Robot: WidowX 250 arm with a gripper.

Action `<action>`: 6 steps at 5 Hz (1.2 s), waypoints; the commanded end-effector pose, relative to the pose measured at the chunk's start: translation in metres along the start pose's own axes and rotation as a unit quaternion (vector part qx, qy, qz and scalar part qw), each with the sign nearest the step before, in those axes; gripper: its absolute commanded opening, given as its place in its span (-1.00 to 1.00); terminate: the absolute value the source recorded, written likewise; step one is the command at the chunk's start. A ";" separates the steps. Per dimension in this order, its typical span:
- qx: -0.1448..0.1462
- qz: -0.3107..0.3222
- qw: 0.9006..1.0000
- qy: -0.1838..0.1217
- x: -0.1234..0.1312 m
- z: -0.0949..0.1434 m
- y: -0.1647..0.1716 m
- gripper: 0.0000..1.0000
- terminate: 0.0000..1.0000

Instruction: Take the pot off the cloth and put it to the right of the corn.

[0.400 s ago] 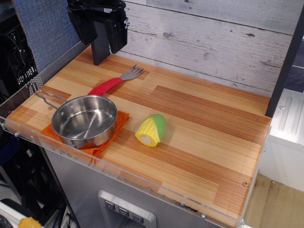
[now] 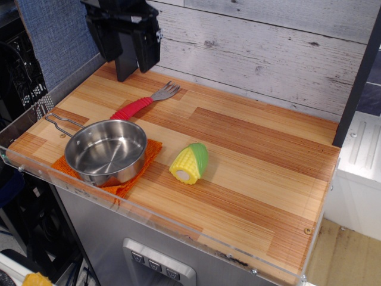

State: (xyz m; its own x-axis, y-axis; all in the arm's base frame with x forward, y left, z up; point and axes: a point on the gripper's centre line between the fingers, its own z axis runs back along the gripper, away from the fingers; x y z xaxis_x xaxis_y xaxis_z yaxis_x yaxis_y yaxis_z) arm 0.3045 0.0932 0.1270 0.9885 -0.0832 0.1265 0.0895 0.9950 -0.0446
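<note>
The pot [image 2: 106, 151] is seated on the cloth [image 2: 138, 170] at the table's [image 2: 250, 179] front left corner, its wire handle pointed left. The corn [image 2: 189, 162] is laid just right of the cloth, apart from the pot. A fork [image 2: 144, 102] with a red handle is placed behind the pot. The gripper [image 2: 126, 44] is held high at the back left, well away from everything; its fingers are spread.

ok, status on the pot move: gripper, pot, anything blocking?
Gripper up at back left, jaws open, empty. Pot on the cloth, untouched. Corn right of it; wood beyond corn bare. Fork behind pot, off the path.
</note>
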 end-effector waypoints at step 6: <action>0.021 -0.089 0.996 0.008 -0.069 -0.103 -0.031 1.00 -1.00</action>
State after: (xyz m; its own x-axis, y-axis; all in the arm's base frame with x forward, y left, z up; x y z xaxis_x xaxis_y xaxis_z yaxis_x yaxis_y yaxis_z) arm 0.2425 0.0607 0.0131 0.9645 -0.2485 0.0892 0.2492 0.9685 0.0038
